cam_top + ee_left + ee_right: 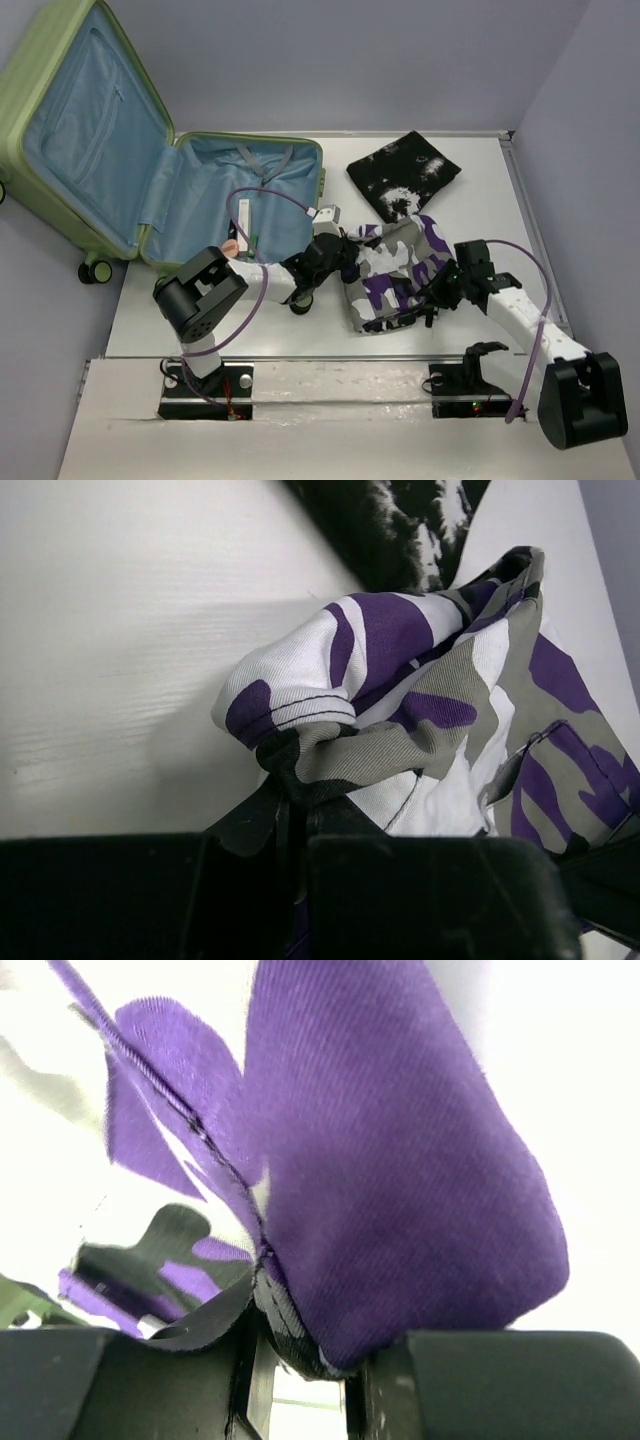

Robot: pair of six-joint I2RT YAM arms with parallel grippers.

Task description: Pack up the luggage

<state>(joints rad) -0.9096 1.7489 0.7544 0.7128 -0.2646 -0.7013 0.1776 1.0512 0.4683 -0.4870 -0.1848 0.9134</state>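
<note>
The light-green luggage (60, 120) lies open at the back left, showing its light blue lining (215, 205). A purple, grey and white camouflage garment (395, 270) lies bunched on the table to its right. My left gripper (340, 252) is shut on the garment's left edge; in the left wrist view the cloth (400, 690) is pinched between the jaws. My right gripper (445, 290) is shut on the garment's right edge; purple cloth (400, 1180) fills the right wrist view.
A folded black-and-white garment (403, 172) lies behind the camouflage one. A small pale item with a tag (243, 225) lies inside the suitcase's lower half. A suitcase wheel (95, 270) hangs over the table's left edge. The walls stand close at the right.
</note>
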